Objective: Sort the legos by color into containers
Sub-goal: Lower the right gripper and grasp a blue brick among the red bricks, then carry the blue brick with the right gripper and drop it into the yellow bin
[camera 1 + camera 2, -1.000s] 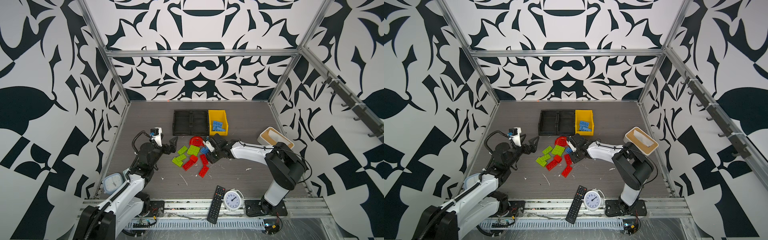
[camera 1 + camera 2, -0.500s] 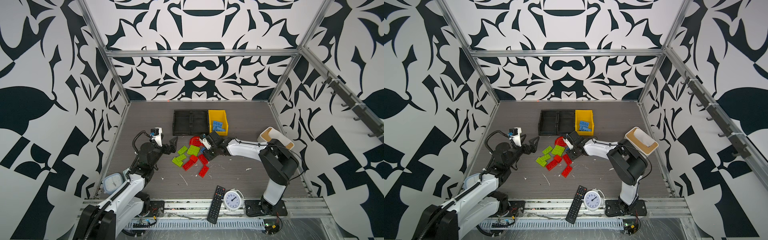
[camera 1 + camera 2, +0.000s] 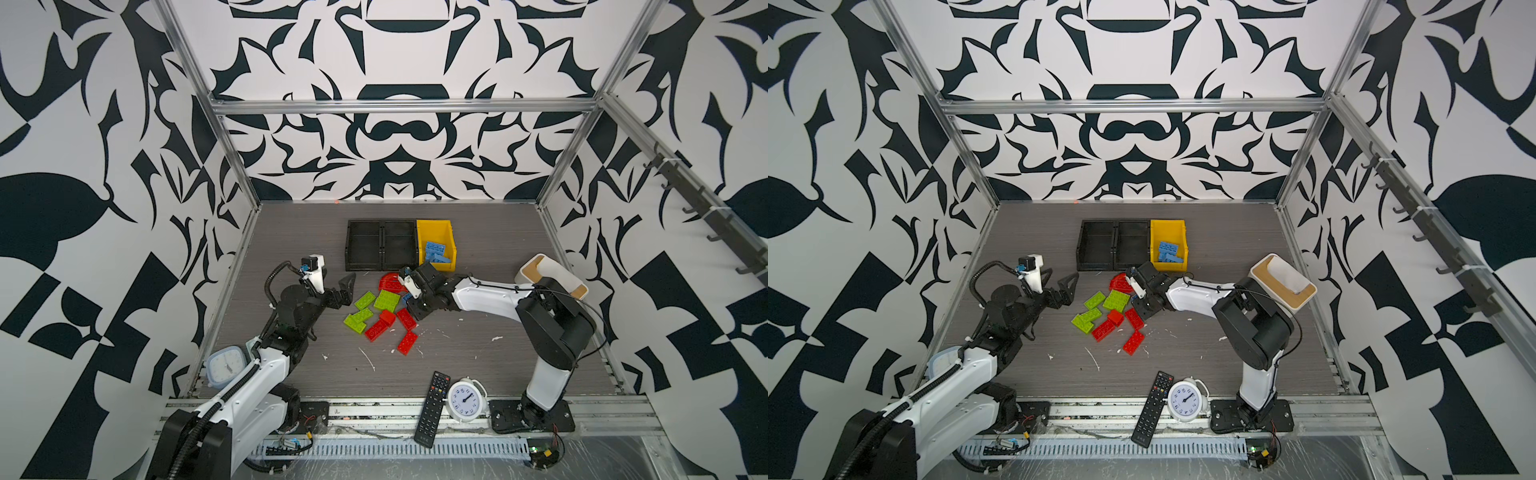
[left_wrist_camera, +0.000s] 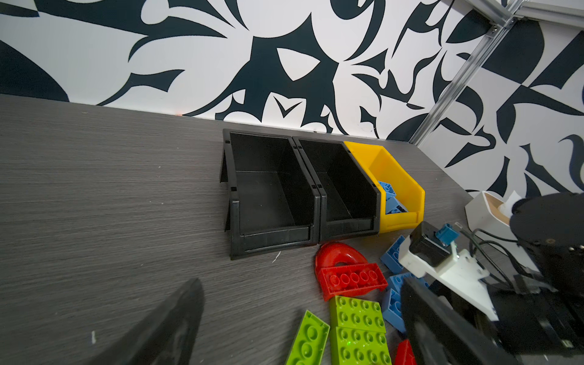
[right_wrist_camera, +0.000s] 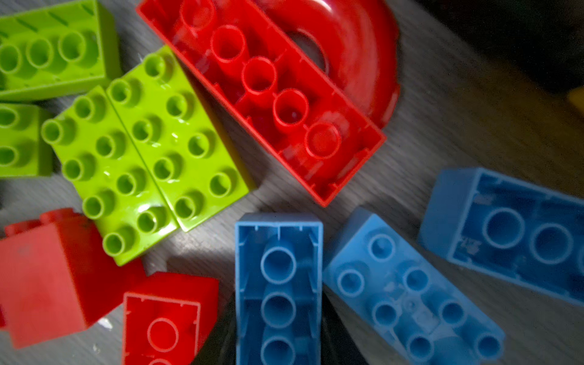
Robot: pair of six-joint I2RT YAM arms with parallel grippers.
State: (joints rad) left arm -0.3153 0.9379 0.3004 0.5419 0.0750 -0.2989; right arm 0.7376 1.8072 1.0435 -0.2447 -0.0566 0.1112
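Red, lime green and blue legos lie in a loose pile (image 3: 384, 309) (image 3: 1115, 311) at mid-table. My right gripper (image 3: 409, 297) (image 3: 1139, 297) (image 5: 278, 331) is at the pile's right edge, shut on an upside-down blue brick (image 5: 278, 278). Two more blue bricks (image 5: 410, 300) lie beside it, and a red half-round piece (image 3: 388, 281) (image 5: 354, 47) lies just beyond. My left gripper (image 3: 336, 286) (image 4: 300, 331) stands open, empty, left of the pile. Behind are two joined black trays (image 3: 363, 268) (image 4: 275, 240), both empty, and a yellow bin (image 3: 452, 245) (image 4: 407, 183) holding blue bricks (image 3: 436, 251).
A white box with a tan wooden rim (image 3: 548, 274) stands at the right behind my right arm. A black remote (image 3: 432, 403) and a round white clock (image 3: 465, 399) lie at the front edge. A square pale-blue clock (image 3: 224, 365) sits front left.
My right gripper has shifted left into the pile and closed on the blue brick. The left arm has not moved.
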